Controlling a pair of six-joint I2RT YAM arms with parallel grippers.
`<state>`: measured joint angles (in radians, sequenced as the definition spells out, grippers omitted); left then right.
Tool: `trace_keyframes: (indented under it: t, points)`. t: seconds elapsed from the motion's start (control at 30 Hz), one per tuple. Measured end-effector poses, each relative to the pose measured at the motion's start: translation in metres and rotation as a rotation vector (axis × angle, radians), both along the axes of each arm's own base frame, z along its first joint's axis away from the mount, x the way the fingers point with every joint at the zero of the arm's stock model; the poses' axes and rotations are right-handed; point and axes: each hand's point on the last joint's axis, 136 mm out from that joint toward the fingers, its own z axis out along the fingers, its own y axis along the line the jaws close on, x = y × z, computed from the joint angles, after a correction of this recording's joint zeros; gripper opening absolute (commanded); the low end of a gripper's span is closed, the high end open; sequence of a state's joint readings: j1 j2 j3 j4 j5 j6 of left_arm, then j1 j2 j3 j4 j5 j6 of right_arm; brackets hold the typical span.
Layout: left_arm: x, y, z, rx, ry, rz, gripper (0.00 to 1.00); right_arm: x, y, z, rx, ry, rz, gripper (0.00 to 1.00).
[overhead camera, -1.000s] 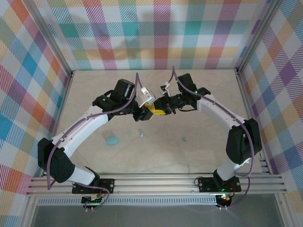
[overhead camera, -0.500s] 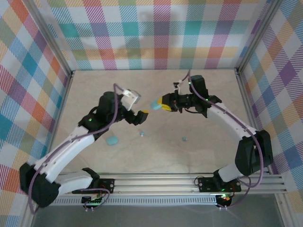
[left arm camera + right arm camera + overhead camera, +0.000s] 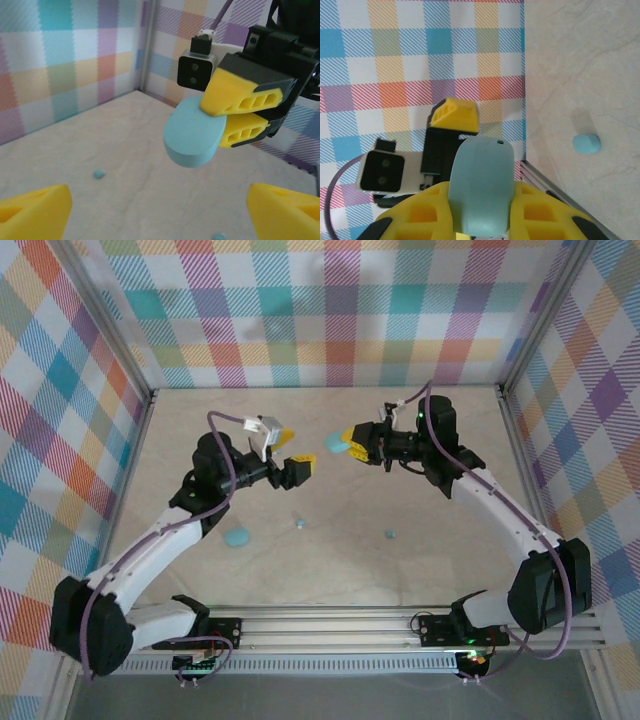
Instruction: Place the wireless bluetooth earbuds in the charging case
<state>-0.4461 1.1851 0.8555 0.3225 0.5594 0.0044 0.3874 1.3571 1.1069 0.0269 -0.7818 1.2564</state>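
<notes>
Top external view: the left gripper [image 3: 293, 450] hangs above the beige marbled tabletop [image 3: 420, 570], its yellow jaws spread wide and holding nothing. The right gripper [image 3: 352, 441] faces it, jaws clamped on a light-blue oval plastic charging case [image 3: 335, 444]. One tiny pale-blue rounded earbud [image 3: 300, 523] lies on the tabletop; a second earbud [image 3: 390, 534] lies well apart. A light-blue round case [image 3: 237, 537] lies near the first.

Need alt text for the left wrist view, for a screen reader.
The right gripper holds a light-blue charging case by one end in the air above a beige table. The left gripper is open, its yellow fingertips at the bottom corners. Two tiny blue earbuds lie on the table, with plaid walls behind.
</notes>
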Motion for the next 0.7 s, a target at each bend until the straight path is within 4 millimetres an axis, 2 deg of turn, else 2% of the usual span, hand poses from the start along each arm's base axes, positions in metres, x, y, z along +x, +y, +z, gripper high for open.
trace_keyframes:
  t: [0.2, 0.37, 0.7]
  points:
    - [-0.002, -0.02, 0.01, -0.071, -0.05, -0.122, 0.84, -0.002, 0.002, 0.007, 0.039, 0.043, 0.007, 0.11]
    - [-0.001, -0.027, 0.021, -0.117, -0.106, -0.158, 0.77, -0.003, 0.004, 0.014, 0.073, 0.063, 0.016, 0.11]
    - [0.009, -0.042, 0.012, -0.171, -0.064, -0.22, 0.72, -0.002, 0.005, 0.021, 0.103, 0.07, 0.019, 0.12]
